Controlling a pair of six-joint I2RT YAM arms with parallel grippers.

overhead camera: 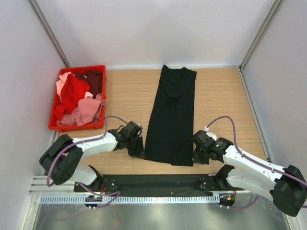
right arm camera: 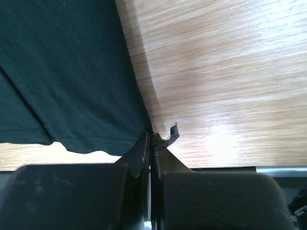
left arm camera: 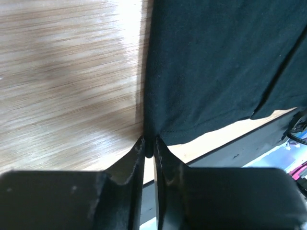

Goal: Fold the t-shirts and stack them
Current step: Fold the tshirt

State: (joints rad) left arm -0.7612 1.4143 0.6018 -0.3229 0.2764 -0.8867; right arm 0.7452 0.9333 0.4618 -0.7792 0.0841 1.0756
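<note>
Gripping the black t-shirt (overhead camera: 171,115), left tool (left arm camera: 148,142) and right tool (right arm camera: 150,137) pinch its near corners.

We count two hands, the left hand (overhead camera: 136,152) and the right hand (overhead camera: 196,155), with one black t-shirt (overhead camera: 171,117) between them on one tabletop (overhead camera: 124,91). Beyond the left hand is one red crate (overhead camera: 53,125). It holds one red t-shirt (overhead camera: 73,91), one dark maroon t-shirt (overhead camera: 94,80) and pink t-shirts (overhead camera: 88,109), one or two, we cannot tell.
</note>
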